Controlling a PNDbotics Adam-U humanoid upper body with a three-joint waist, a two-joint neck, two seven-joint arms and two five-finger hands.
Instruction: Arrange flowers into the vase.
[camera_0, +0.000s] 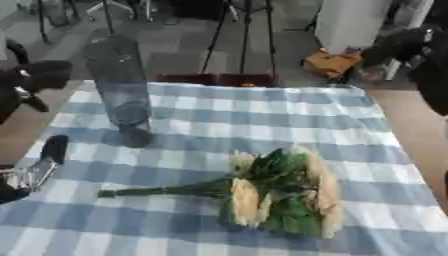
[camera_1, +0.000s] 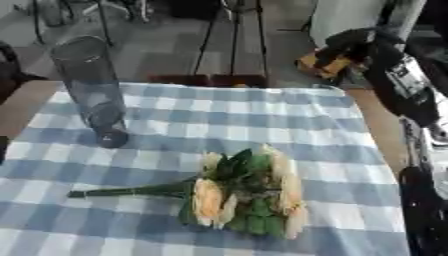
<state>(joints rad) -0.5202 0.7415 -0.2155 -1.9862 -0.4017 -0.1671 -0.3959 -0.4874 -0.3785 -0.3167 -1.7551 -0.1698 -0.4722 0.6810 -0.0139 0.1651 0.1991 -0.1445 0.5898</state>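
**Cloth, glass and matt petals**

A blue-and-white checked cloth (camera_0: 262, 115) covers the middle of the frame, matt and soft-looking. At the upper left stands a tall vase (camera_0: 118, 85) of grey-tinted, textured glass with a faint sheen. Low in the centre lies a bunch of flowers (camera_0: 280, 192): cream petals look matt and papery, the green leaves slightly glossy. Bare table (camera_0: 411, 125) at the right edge looks like smooth brown wood.

Grey floor (camera_0: 175, 55) behind the table, with tripod legs (camera_0: 241, 37) and a white cabinet (camera_0: 350, 22)
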